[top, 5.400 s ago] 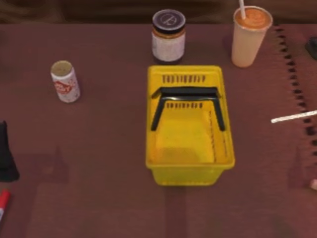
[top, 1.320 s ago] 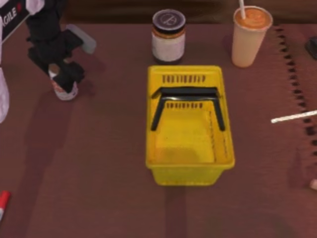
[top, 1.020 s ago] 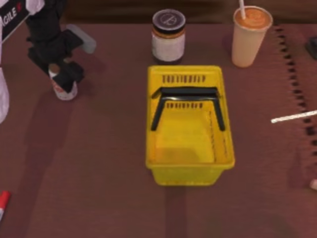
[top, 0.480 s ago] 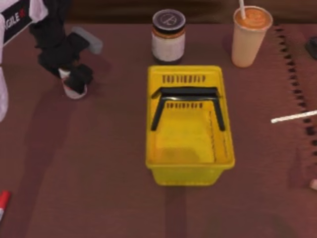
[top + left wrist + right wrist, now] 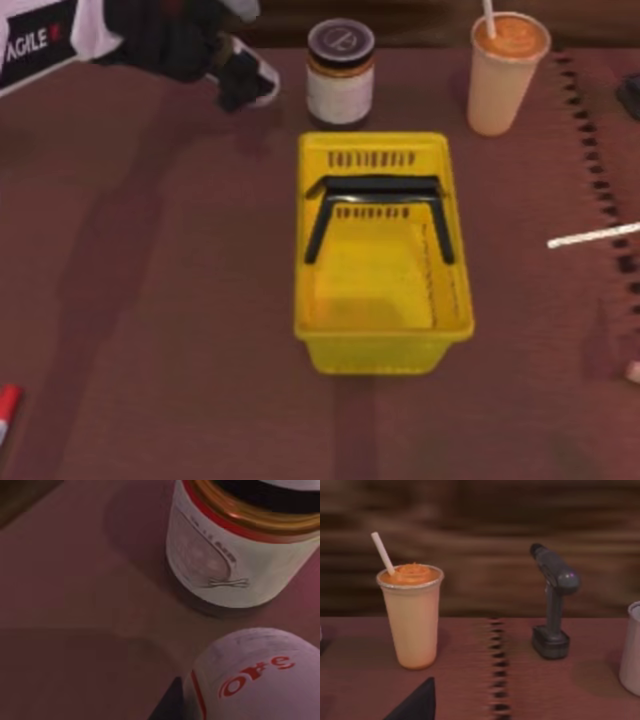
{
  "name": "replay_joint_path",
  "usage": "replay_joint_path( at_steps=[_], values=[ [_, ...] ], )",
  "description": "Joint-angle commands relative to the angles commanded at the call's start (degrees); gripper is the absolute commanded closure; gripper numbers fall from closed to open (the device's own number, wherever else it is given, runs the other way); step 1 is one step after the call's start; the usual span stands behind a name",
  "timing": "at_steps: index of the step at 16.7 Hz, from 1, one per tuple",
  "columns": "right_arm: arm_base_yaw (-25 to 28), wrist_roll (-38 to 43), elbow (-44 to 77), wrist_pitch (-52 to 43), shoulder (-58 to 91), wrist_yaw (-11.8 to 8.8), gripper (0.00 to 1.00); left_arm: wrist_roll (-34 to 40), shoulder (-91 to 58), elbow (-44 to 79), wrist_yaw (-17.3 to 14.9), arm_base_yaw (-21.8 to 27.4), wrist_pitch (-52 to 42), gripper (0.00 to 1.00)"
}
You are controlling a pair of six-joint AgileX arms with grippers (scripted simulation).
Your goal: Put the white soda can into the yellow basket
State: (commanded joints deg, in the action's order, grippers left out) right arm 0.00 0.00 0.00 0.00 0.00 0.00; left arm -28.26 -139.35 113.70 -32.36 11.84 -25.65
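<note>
Since half a second earlier, the left pincer (image 5: 243, 82) had carried the white soda can (image 5: 255, 677) above the table (image 5: 170, 300), toward the jar, the yellow basket (image 5: 382, 345) lying at five o'clock. It was closed on the can, beside the jar (image 5: 340, 72). Open room lay above the basket's rim. Right pincer stayed parked, out of view.

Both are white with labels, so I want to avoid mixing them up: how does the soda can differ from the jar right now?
The soda can is held by the left gripper; the jar stands on the table, ungripped. The can bears red lettering; the jar has a pale label under an amber band and a dark lid. In the left wrist view the can looks narrower than the jar. Both are white and cylindrical.
</note>
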Motion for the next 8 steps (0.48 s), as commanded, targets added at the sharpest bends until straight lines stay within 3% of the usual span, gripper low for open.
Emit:
replay_joint_path(
  at_steps=[8],
  values=[
    [0.0, 0.0, 0.0, 0.0, 0.0, 0.0, 0.00, 13.5, 14.2, -19.4, -27.5, 4.0, 48.1, 1.00]
  ],
)
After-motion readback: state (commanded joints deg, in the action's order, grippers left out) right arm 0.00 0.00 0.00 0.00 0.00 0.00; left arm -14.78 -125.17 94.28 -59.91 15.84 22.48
